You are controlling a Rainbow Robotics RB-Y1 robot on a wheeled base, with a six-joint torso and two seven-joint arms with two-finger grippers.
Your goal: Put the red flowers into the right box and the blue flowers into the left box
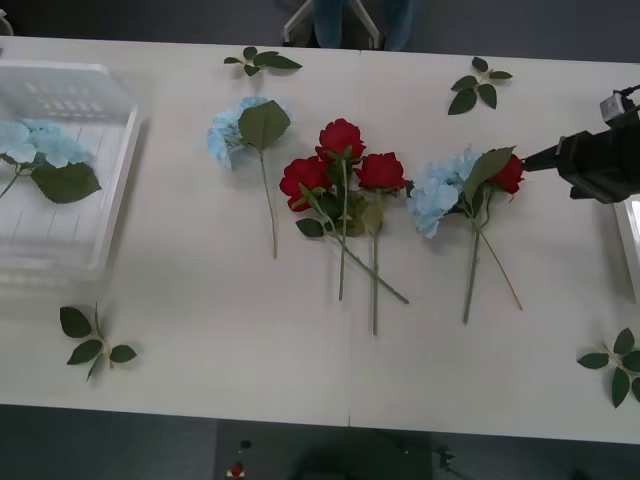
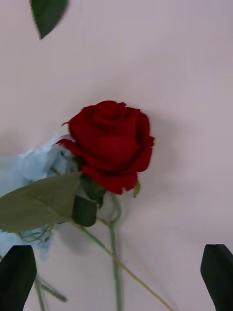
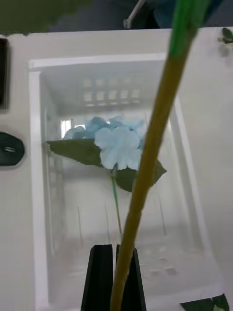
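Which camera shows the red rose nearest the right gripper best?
Right wrist view: the deep-red rose lies whole, close ahead of the open right gripper. Front view has its bloom half behind a green leaf; left wrist view faces the translucent tray.

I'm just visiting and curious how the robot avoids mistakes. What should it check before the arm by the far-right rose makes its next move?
1. Right gripper open: ok, fingers wide apart.
2. Red rose lined up ahead of it: ok.
3. Rose free of neighbours: not ok, the blue flower lies against it and its leaf overlaps the rose's stem.
4. Room in the right box: cannot tell, its inside is out of frame.
5. Left gripper out of the way: ok, over the left box, apparently shut on a yellowish-brown stem.
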